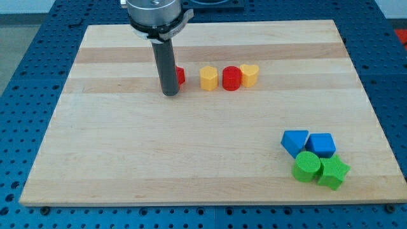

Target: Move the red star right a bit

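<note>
The red star (180, 76) lies on the wooden board near the view's top middle, mostly hidden behind my rod. My tip (170, 93) rests on the board right against the star's left side, at its lower left. To the star's right stand a yellow hexagon block (208, 78), a red cylinder (231, 79) and a yellow heart (249, 74) in a row.
At the view's bottom right sits a cluster: two blue blocks (295, 142) (322, 144), a green cylinder (307, 166) and a green star (334, 172). The board's edge (210, 202) runs along the view's bottom, with a blue perforated table around it.
</note>
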Tool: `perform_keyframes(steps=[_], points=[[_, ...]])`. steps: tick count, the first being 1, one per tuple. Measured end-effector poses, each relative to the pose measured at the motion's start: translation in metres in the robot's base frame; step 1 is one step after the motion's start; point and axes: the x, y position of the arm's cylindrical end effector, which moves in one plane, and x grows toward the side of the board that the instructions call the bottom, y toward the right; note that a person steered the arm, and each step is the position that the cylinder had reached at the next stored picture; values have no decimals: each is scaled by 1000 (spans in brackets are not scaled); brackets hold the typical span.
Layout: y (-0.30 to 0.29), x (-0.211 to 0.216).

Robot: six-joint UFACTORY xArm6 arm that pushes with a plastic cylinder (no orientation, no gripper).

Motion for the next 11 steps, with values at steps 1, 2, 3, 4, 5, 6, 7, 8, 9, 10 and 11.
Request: perform_keyframes(steps=[1,2,3,4,5,6,7,8,9,10,11], points=[[-10,20],[-52,33],[-96,25],[-107,5],[-105,-15],[-81,-38],[-51,-43],[-19,-42],[-6,-43],[-12,-43],[-44,-29]])
